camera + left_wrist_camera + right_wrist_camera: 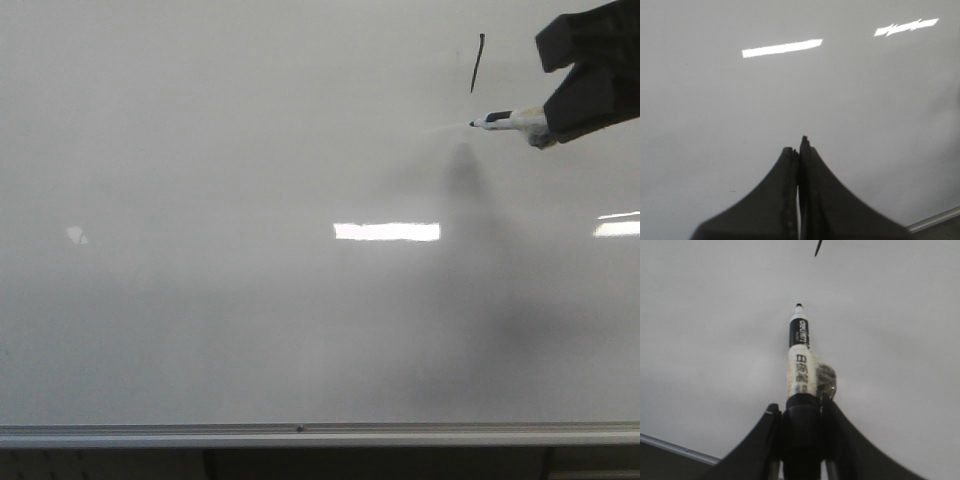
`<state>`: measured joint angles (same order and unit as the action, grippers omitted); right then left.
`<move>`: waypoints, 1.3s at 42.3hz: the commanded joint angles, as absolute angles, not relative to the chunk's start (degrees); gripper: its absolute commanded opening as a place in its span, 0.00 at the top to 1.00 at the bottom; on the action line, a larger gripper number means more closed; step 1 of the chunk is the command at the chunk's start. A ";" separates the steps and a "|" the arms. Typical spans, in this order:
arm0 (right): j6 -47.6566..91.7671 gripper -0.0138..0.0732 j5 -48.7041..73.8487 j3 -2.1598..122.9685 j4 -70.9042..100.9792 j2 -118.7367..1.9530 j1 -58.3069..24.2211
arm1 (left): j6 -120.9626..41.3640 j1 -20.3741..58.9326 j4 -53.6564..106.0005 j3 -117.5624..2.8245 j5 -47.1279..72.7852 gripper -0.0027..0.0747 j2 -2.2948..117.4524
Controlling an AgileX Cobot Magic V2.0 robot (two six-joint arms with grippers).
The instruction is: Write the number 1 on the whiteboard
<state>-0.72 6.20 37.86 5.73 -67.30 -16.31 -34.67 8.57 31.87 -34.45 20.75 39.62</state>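
The whiteboard fills the front view, glossy grey-white. A thin, slanted black stroke, the number 1, sits at the upper right of the board; its lower end shows in the right wrist view as the number 1. My right gripper enters from the upper right, shut on a white and black marker whose tip points left, just below the stroke and off the ink. In the right wrist view the marker sticks out of the right gripper. My left gripper is shut on nothing over bare whiteboard.
A silver bottom rail runs along the board's lower edge, also seen as the rail and rail. Bright light reflections lie on the board. The marker and arm cast a soft shadow below the tip.
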 commanded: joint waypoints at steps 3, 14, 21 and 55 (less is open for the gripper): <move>-0.62 0.91 2.56 37.21 5.71 -63.92 -16.34 | -34.34 8.49 33.05 -35.96 17.01 0.99 39.56; -0.62 0.91 4.87 37.60 6.30 -56.41 -16.34 | -34.34 8.49 33.05 -35.96 17.01 0.99 39.56; -0.62 0.91 14.30 42.80 6.37 -52.58 -16.34 | -34.34 8.49 33.05 -35.96 17.01 0.99 39.56; -0.62 0.91 37.29 59.00 8.74 -52.43 -16.34 | -34.34 8.49 33.05 -35.96 17.01 0.99 39.56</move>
<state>-0.72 40.87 56.91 7.99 -53.36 -16.31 -34.67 8.57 31.87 -34.45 20.75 39.62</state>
